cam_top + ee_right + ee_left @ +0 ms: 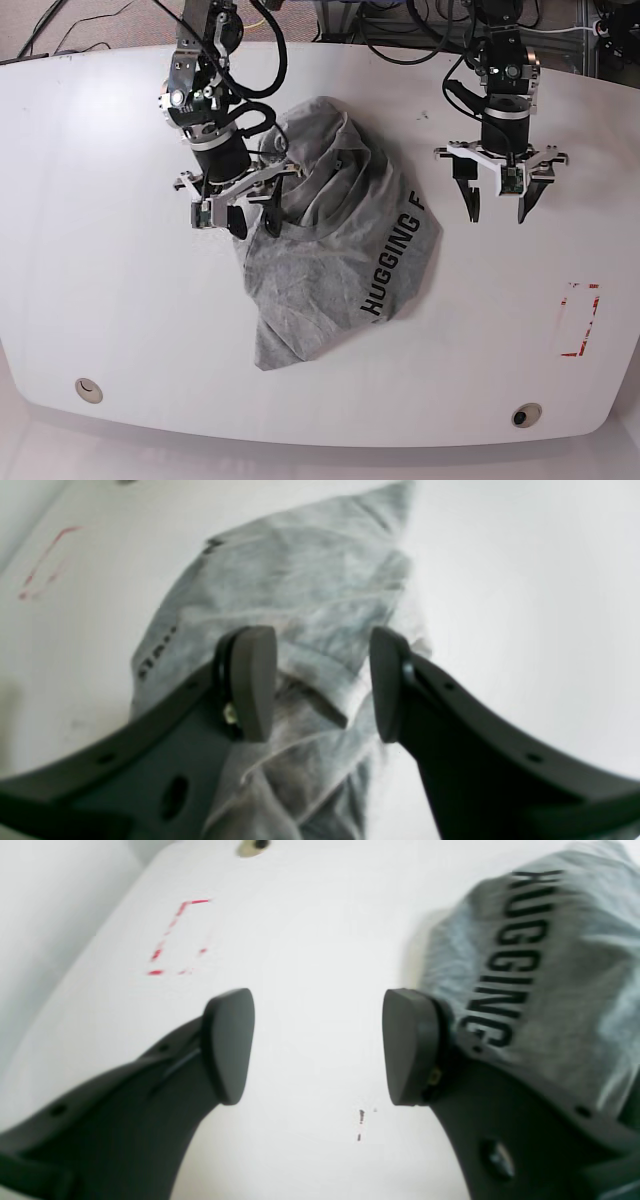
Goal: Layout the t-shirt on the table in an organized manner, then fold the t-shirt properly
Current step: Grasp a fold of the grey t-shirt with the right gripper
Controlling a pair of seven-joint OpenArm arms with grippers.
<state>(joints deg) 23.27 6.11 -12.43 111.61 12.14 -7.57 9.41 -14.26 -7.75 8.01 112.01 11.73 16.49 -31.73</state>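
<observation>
The t-shirt (335, 250) lies crumpled in a heap near the middle of the table (100, 300), its black lettering facing up. The left gripper (497, 213) hovers over bare tabletop just beside the shirt, jaws spread wide and empty. The right gripper (253, 222) hangs above the shirt's rumpled edge, jaws parted, gripping nothing.

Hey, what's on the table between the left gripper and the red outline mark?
Nothing: in the base view the left gripper hangs open, and only bare white table runs from it to the red outline mark. The t-shirt lies on its other side.
</observation>
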